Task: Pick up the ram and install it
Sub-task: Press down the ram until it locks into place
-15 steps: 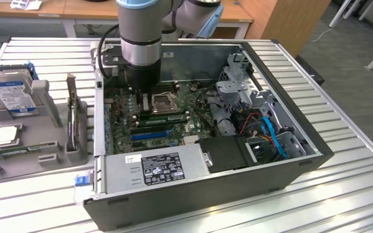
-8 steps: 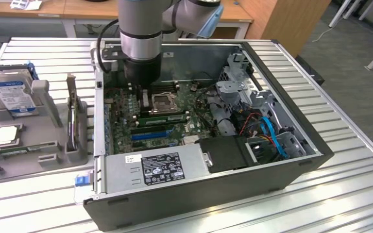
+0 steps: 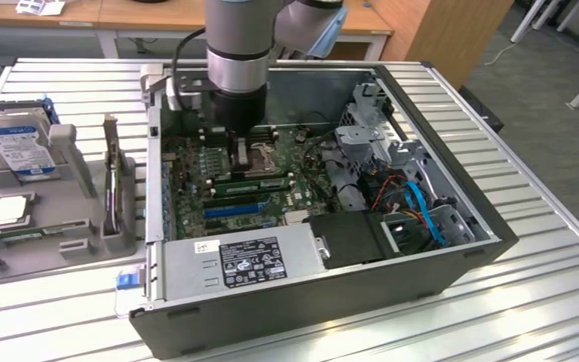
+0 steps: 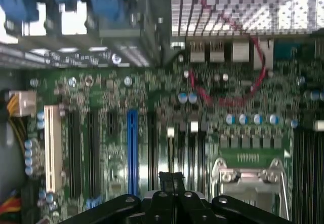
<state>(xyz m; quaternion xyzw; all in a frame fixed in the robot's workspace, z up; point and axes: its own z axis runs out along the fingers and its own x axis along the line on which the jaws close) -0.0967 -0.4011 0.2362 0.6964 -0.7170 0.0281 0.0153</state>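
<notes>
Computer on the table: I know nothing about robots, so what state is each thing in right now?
Computer case: open, side cover off, insides showing.
Memory stick: lying along a slot on the green board, seemingly seated, apart from the tool.
Tool: shut, holding nothing, down inside the case above the board.
Hard drive: outside the case, propped in a grey holder.
Expansion card: outside the case, standing upright in the holder.

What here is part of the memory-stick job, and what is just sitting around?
Part of the job: the ram, the gripper over the motherboard, the open computer case.

Lying about: the hard drive, the expansion card and the processor chip, on the grey tray.
</notes>
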